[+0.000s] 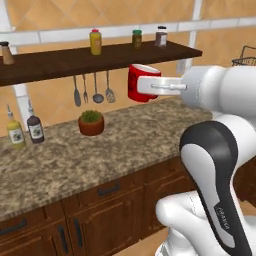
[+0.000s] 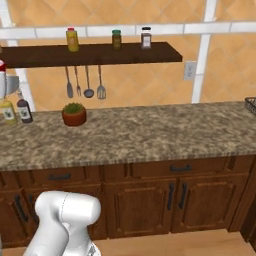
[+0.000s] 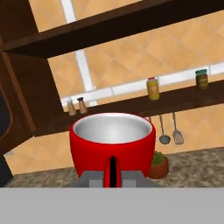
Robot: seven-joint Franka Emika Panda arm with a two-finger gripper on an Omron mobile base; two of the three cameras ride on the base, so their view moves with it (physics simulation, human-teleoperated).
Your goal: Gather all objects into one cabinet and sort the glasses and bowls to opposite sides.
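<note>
While the hand (image 1: 145, 85) is clamped on the red cup (image 1: 141, 82), we find the cup upright, aloft above the counter (image 1: 125, 145). We judge the cabinet (image 3: 17, 87) lies ahead, to the left in the hand view.

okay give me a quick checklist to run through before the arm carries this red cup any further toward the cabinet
1. Grip: the hand is shut on the red cup. Ok.
2. Cup attitude: in the hand view its open mouth faces up and the rim looks level. Ok.
3. Cup contents: the inside looks bare. Ok.
4. Height: the cup is held off the counter, out in front of the wall shelf. Ok, and clear of the shelf edge.
5. Nearby obstacles: the hanging utensils and potted plant lie to the cup's right in the hand view, apart from it. Ok.
6. Cabinet door open and space free inside: cannot tell.
</note>
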